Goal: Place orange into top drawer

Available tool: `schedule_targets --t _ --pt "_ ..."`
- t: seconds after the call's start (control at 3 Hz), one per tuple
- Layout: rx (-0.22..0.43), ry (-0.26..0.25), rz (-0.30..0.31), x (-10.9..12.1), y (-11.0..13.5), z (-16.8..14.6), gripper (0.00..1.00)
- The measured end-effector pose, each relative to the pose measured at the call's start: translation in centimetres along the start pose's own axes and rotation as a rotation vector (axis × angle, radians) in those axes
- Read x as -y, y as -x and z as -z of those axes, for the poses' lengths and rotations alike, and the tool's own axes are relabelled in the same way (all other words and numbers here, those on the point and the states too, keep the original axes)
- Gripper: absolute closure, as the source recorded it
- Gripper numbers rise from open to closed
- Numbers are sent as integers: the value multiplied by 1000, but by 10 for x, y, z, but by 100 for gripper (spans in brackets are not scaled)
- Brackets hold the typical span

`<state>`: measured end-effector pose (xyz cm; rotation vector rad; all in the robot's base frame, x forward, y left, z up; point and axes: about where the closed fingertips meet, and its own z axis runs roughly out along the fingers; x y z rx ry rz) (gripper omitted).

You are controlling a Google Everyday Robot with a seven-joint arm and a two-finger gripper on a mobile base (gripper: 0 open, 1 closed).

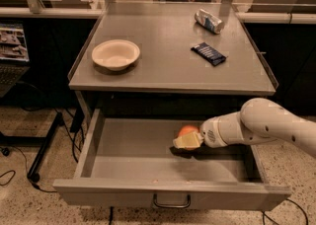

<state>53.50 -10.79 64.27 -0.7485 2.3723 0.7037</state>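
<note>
from my seat i see the top drawer [143, 157] pulled out wide below the grey table [168, 71], its flat front nearest the camera with the small curved handle [171, 202] at the centre. the orange [187, 131] is inside the drawer, right of the middle and towards the back, low over the drawer floor; i cannot tell whether it rests on the floor or hangs just above it. the gripper [183, 142] is down in the drawer too, reaching in from the right, its pale tip just in front of the orange and against it, covering the fruit's lower edge. from this angle i cannot tell whether the gripper is clamped on the orange or has let go of it. the white arm [266, 125] comes in over the drawer's right wall, with its rounded elbow outside the drawer on the right. on the tabletop a cream bowl [115, 54] sits on the left side, upright. a silver-blue can [208, 20] lies on its side near the far right corner, and a dark flat packet [208, 53] lies just in front of it, apart from the can and well apart from the bowl. a dark shadow lies on the drawer floor under the gripper and the arm.
</note>
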Motion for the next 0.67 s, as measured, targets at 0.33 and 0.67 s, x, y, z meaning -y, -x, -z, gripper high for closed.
schedule_targets --t 0.33,0.67 --pt "0 0 0 0 0 0 0" --pt "0 0 0 0 0 0 0"
